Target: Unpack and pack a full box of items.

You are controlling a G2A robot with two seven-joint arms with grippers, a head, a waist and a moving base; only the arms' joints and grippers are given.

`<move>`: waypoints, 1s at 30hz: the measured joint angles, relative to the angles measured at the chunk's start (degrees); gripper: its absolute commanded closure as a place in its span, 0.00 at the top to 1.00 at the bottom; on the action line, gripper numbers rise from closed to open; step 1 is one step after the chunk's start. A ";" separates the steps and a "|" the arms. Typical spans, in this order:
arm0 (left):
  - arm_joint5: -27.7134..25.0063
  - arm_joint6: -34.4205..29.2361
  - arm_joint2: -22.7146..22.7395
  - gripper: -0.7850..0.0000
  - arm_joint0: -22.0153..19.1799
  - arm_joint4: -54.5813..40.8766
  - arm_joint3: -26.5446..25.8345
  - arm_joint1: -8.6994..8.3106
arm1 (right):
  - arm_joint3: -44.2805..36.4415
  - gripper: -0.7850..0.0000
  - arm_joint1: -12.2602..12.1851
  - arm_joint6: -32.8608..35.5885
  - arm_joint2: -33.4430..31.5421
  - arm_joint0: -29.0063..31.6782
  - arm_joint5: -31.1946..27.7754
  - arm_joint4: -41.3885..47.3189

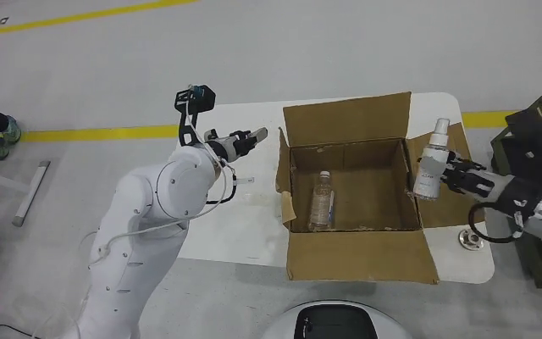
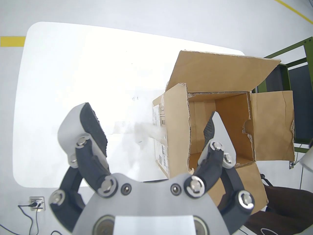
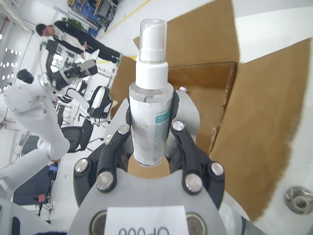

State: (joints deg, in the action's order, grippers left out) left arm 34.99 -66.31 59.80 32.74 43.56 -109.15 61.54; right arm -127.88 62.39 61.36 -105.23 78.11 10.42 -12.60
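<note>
An open cardboard box point(image 1: 356, 225) stands on the white table point(image 1: 246, 212), flaps spread outward. Inside it lies a clear water bottle point(image 1: 321, 201) near the left wall. My right gripper point(image 1: 442, 174) is shut on a white spray bottle point(image 1: 433, 161), held on its side over the box's right flap; in the right wrist view the spray bottle point(image 3: 150, 113) sits between the fingers point(image 3: 182, 113). My left gripper point(image 1: 258, 136) hovers open and empty above the table, left of the box. In the left wrist view its fingers point(image 2: 94, 125) stand wide apart before the box point(image 2: 220, 123).
A green metal frame point(image 1: 518, 136) stands by the table's right edge. A round metal fitting point(image 1: 471, 238) lies on the table near the box's right flap. Bare tabletop lies left of the box.
</note>
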 measured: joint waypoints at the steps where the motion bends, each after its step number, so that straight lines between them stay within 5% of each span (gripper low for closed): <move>1: -0.01 0.00 -0.03 1.00 -0.02 -0.03 0.01 0.01 | 1.07 0.00 -0.15 0.07 3.79 -1.31 0.03 -2.98; 12: -0.03 0.00 -0.04 1.00 -0.04 -0.05 0.03 0.01 | 17.87 0.00 0.85 1.57 34.39 -16.62 10.00 -32.40; 24: -0.03 0.00 -0.04 1.00 -0.04 -0.05 0.03 0.01 | 32.16 0.00 3.87 5.43 46.63 -27.62 21.50 -35.11; 27: -0.03 0.00 -0.04 1.00 -0.04 -0.05 0.03 0.01 | 34.90 0.06 4.48 5.87 48.37 -29.43 22.20 -35.26; 30: -0.03 0.00 -0.04 1.00 -0.04 -0.05 0.03 0.01 | 36.93 0.33 5.05 5.80 50.01 -30.79 22.41 -35.74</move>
State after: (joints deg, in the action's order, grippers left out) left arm 34.96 -66.31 59.76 32.70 43.51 -109.12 61.56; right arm -90.95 67.43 67.16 -55.22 47.31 32.83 -48.34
